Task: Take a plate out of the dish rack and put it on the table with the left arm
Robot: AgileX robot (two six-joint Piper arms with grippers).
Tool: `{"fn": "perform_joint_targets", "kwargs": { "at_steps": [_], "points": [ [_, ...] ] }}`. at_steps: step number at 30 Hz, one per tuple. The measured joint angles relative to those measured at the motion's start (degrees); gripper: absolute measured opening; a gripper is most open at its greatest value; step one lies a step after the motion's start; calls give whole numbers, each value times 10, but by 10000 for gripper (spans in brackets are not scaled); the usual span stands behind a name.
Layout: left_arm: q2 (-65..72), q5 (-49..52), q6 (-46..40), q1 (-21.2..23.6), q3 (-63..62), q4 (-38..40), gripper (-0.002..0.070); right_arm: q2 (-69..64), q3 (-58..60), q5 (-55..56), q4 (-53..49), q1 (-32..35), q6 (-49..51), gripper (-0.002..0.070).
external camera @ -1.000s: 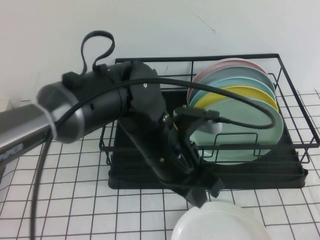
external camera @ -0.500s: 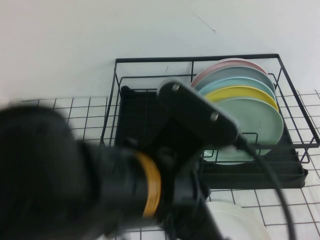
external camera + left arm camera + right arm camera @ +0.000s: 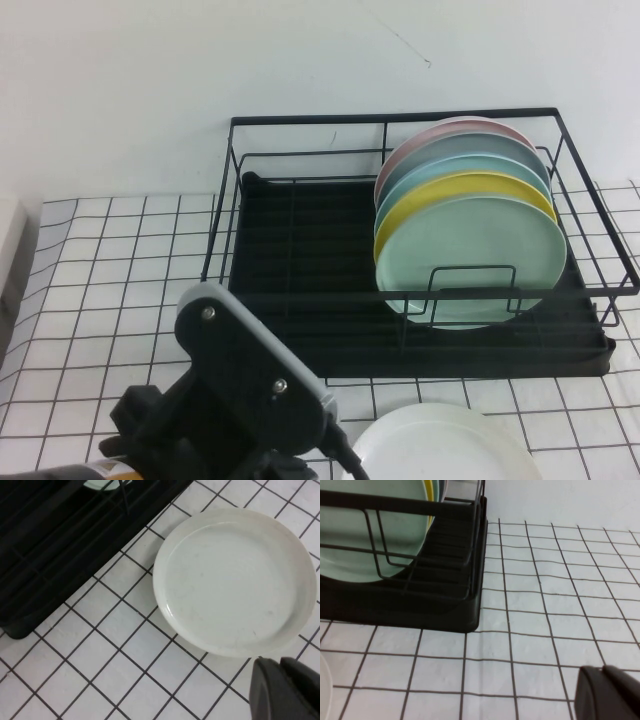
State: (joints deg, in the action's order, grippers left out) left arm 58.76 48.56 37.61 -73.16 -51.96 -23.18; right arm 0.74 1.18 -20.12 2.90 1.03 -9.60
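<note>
Since a second ago the left arm (image 3: 240, 400) has pulled back from the rack (image 3: 420, 240) toward the near edge of the surface (image 3: 120, 260), so the rack's empty slots are now uncovered. Its housing sits in front of the rack's left half, low in the high view. The left end effector (image 3: 285, 690) shows only as a dark tip in its wrist view, just beside the plate's rim and apart from it; it is shut, and it holds nothing visible.

The plate (image 3: 440, 445) (image 3: 235, 580) lies flat on the surface just in front of the rack, near the rack's right half, not touching it.

Inside the rack's right half a row of coloured plates (image 3: 470, 230) stands upright, a mint-green one nearest the front, then yellow, then blue-green shades, with pink at the back.

The right end effector (image 3: 610, 692) shows only as a dark tip above the surface beyond the rack's right front corner; it is shut
</note>
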Motion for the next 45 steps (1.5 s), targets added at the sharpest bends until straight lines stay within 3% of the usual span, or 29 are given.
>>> {"fn": "perform_joint_targets", "kwargs": {
  "at_steps": [6, 8, 10, 14, 17, 19, 24, 30, 36, 41, 45],
  "points": [
    [0, -27, -7, 0, 1, -10, 1, 0, 0, 0, 0, 0, 0, -1],
    [0, -76, -54, 2, 3, -1, 1, 0, 0, 0, 0, 0, 0, -1],
    [-6, -141, -152, 13, 16, 49, 1, 0, 0, 0, 0, 0, 0, -1],
    [-40, -299, -463, 65, 71, 257, 1, 0, 0, 0, 0, 0, 0, -1],
    [-88, -403, -591, 120, 135, 359, 1, 0, 0, 0, 0, 0, 0, -1],
    [-118, -456, -617, 164, 181, 383, 1, 0, 0, 0, 0, 0, 0, -1],
    [-210, -525, -608, 289, 297, 374, 1, 0, 0, 0, 0, 0, 0, -1],
    [-356, -526, -489, 457, 398, 341, 0, 0, 0, 0, 0, 0, 0, -1],
    [-517, -515, -444, 636, 481, 333, -1, 0, 0, 0, 0, 0, 0, -1],
    [-591, -482, -433, 711, 526, 331, -1, 0, 0, 0, 0, 0, 0, -1],
    [-593, -425, -426, 724, 532, 326, -1, 0, 0, 0, 0, 0, 0, -1]
  ]
}}
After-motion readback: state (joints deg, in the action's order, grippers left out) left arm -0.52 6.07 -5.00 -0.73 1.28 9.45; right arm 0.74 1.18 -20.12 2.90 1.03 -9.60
